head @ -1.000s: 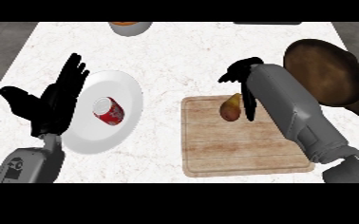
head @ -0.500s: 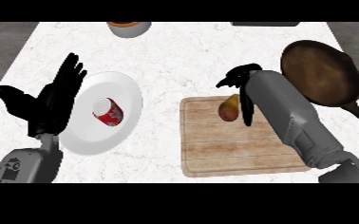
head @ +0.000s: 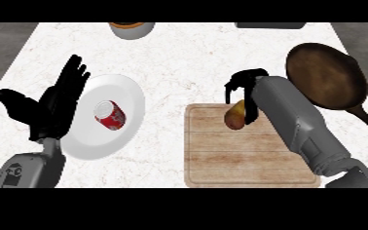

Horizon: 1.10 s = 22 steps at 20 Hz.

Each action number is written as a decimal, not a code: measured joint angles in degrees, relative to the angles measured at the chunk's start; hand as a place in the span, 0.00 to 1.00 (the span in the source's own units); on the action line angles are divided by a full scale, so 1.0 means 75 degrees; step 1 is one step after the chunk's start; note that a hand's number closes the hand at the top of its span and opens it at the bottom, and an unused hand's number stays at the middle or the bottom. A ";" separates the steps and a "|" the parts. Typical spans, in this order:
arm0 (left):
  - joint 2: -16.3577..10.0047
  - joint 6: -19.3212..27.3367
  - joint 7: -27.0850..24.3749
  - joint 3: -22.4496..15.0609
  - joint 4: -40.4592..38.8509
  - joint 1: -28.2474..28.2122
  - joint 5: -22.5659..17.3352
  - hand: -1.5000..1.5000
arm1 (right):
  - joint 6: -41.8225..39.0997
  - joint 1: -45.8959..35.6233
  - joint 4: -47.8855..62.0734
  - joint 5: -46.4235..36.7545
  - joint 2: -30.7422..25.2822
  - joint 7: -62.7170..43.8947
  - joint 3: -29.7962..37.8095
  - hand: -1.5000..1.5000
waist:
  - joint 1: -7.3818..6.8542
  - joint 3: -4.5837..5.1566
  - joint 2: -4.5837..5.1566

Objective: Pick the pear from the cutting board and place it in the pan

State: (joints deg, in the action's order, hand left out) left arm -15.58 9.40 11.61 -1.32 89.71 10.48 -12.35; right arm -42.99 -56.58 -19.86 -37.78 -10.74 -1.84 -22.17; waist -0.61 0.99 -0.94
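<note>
On cutting board [head: 237, 161] — right hand [head: 245, 81] curled round pear [head: 233, 119] | pan [head: 325, 78] near | left hand [head: 57, 102] open by plate [head: 128, 93]

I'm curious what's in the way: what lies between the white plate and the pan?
In the head view, the cutting board lies between plate and pan, with the pear on it and the right hand curled round the pear.

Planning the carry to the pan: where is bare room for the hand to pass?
Bare counter runs from the bowl down to the cutting board, and between plate and board. The pan holds nothing. Crowded: the board's top edge, right hand curled round the pear.
</note>
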 measured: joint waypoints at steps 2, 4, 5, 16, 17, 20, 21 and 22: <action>0.0083 -0.0012 -0.0109 -0.0027 -0.0098 -0.0033 0.0040 0.50 | 0.0165 0.0052 -0.0012 -0.0039 0.0002 0.0089 0.0048 1.00 | 0.0008 0.0010 -0.0016; 0.0072 -0.0033 -0.0137 0.0025 -0.0172 -0.0005 0.0052 0.50 | 0.0245 0.0072 -0.0011 -0.0039 0.0000 0.0135 0.0130 1.00 | 0.0018 0.0009 -0.0017; 0.0056 -0.0058 -0.0101 0.0030 -0.0114 -0.0030 0.0045 0.50 | 0.0280 0.0046 0.0031 -0.0011 -0.0024 0.0155 0.0213 1.00 | 0.0001 -0.0002 -0.0003; -0.0091 0.0017 0.0021 0.0443 -0.0034 -0.0473 -0.0001 0.50 | 0.3241 0.1060 -0.2385 -0.0818 -0.0597 0.1116 -0.0184 1.00 | 0.0614 -0.0117 -0.0181; -0.0112 0.0017 -0.0003 0.0487 -0.0041 -0.0543 -0.0007 0.50 | 0.3599 0.1129 -0.2735 -0.0915 -0.0710 0.1166 -0.0210 1.00 | 0.0686 -0.0119 -0.0208; -0.0160 0.0002 -0.0069 0.0584 -0.0031 -0.0712 -0.0028 0.50 | 0.4531 0.1308 -0.3829 -0.1153 -0.1140 0.1240 -0.0181 1.00 | 0.0850 -0.0121 -0.0252; -0.0180 0.0026 -0.0065 0.0626 -0.0041 -0.0712 -0.0025 0.50 | 0.4799 0.1404 -0.4217 -0.1193 -0.1268 0.1245 -0.0139 1.00 | 0.0912 -0.0122 -0.0257; -0.0182 0.0038 -0.0070 0.0644 -0.0007 -0.0739 -0.0025 0.50 | 0.5011 0.1491 -0.4610 -0.1206 -0.1445 0.1261 -0.0064 1.00 | 0.0955 -0.0124 -0.0265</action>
State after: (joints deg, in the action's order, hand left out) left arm -16.95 9.69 11.08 3.51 89.65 4.94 -12.54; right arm -5.41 -45.40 -54.44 -46.82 -21.58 7.62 -22.65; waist 6.55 0.06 -2.93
